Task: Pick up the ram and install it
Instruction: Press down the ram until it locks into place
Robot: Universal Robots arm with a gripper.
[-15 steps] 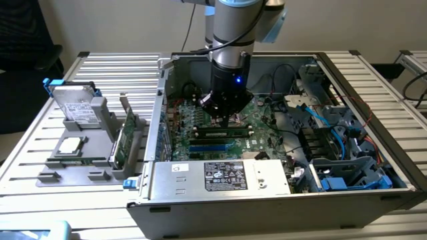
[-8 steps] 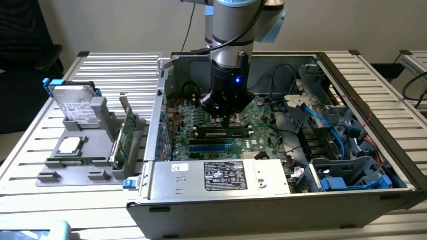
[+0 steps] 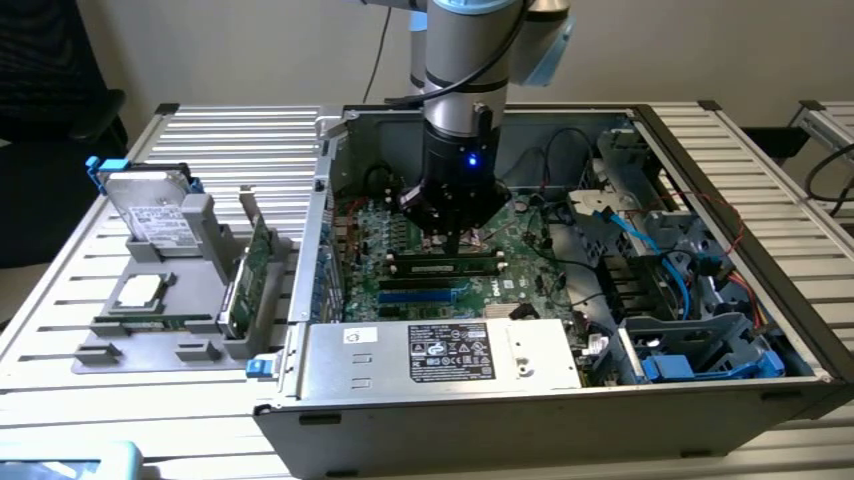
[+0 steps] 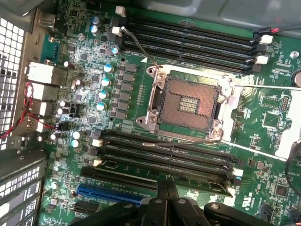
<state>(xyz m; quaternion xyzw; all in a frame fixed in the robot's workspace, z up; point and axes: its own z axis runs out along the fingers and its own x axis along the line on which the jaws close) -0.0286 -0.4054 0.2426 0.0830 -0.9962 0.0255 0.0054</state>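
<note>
Hovering black fingers (image 3: 455,236), flat green ram (image 3: 447,267) in slot.

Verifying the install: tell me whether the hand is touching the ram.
Cannot tell. In the exterior view the hand sits just above the ram; no contact or gap shows plainly.

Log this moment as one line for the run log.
gripper: inside computer case, low over motherboard | ram: lying along a slot below gripper | processor socket: empty
</note>
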